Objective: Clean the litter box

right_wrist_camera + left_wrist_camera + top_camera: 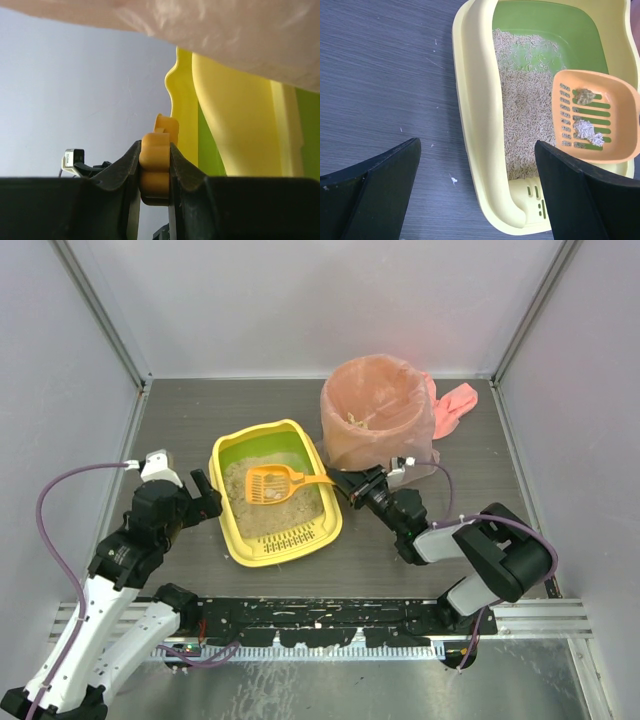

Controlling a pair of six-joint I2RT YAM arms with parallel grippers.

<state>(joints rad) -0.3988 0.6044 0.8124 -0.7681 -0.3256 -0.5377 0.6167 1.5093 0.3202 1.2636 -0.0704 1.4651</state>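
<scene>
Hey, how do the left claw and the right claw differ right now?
The left claw is open and empty; the right claw is shut on the handle of the orange scoop. The left claw is at the left rim of the litter box; the right claw is on its right, beside the pink-lined bin, with the scoop over the litter. Both are black.
</scene>
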